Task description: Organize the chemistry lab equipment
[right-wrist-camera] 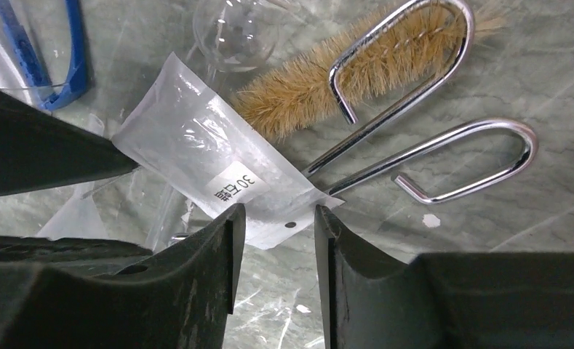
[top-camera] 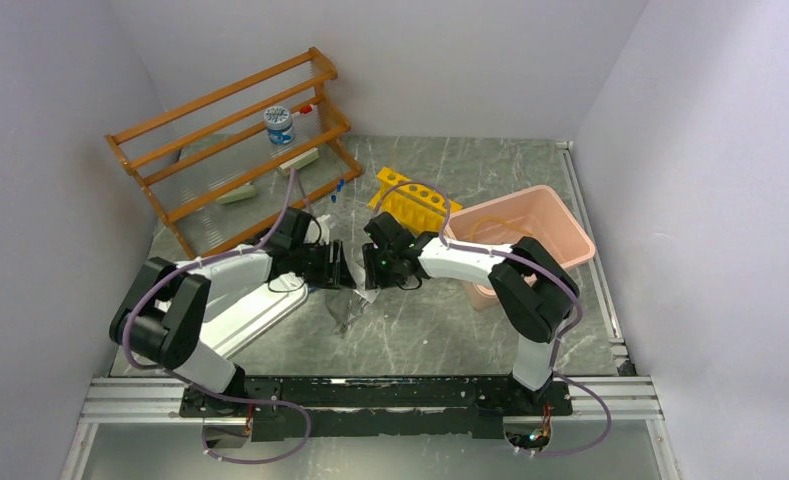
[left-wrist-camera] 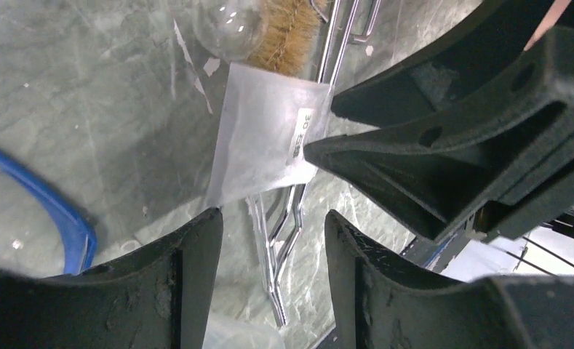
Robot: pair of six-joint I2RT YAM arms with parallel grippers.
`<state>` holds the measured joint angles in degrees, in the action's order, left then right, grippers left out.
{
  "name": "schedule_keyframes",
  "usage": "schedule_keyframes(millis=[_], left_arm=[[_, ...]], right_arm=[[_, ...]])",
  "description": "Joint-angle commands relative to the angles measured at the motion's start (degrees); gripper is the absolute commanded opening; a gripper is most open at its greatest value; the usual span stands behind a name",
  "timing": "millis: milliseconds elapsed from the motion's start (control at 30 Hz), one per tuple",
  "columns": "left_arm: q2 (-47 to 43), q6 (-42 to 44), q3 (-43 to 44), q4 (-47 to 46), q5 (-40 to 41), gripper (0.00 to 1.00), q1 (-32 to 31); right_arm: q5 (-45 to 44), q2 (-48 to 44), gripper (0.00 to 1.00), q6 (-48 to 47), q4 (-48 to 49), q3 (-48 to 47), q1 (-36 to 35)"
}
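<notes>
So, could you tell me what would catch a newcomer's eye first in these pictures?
At mid-table the right gripper straddles a corner of a clear labelled packet, with the left gripper facing it. Beside the packet lies a tan bristle brush; the orange wooden rack stands at back left.

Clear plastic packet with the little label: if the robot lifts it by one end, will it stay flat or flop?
Probably floppy: the clear plastic packet looks like thin, creased film, draped across the pair of metal tongs beneath it. It is likely very light, since it seems nearly empty. Its glossy surface might slip out of a loose grip.
</notes>
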<state>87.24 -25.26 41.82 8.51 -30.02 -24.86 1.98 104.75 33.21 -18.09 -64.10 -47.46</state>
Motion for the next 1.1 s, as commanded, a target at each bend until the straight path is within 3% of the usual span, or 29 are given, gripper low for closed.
schedule_keyframes(millis=[0, 167, 433, 500, 567, 700, 833, 1067], left_arm=[[2.9, -0.7, 2.6, -5.3, 0.3, 0.58, -1.1], [4.2, -0.9, 3.0, -5.9, 2.5, 0.54, -1.2], [3.8, -4.1, 1.6, -10.8, 1.9, 0.31, -1.3], [3.6, -4.4, 1.2, -11.8, 2.3, 0.23, -1.3], [3.5, -3.1, 1.1, -12.7, 1.7, 0.06, -1.3], [2.3, 1.4, 3.0, -10.7, 1.1, 0.05, -1.3], [0.3, 8.2, 7.1, -5.4, -3.5, 0.05, -1.2], [-2.2, 19.2, 19.3, 6.0, -17.5, 0.05, -1.2]], right_arm=[[1.6, 0.1, 0.41, -0.8, 3.0, 1.9, 0.0], [2.1, 0.1, 0.38, -1.7, 4.4, 2.8, 0.0], [3.9, -1.7, 0.38, -4.2, 7.4, 4.3, 0.0], [4.7, -2.4, 0.38, -5.3, 8.6, 4.7, 0.0], [4.8, -3.3, 0.38, -6.0, 9.2, 5.1, 0.0], [4.2, -7.9, 0.4, -7.2, 8.7, 5.4, 0.5], [7.7, -15.3, 0.48, -8.9, 7.4, 4.8, 3.5], [24.8, -23.5, 0.69, -16.4, 4.9, 0.9, 14.2]])
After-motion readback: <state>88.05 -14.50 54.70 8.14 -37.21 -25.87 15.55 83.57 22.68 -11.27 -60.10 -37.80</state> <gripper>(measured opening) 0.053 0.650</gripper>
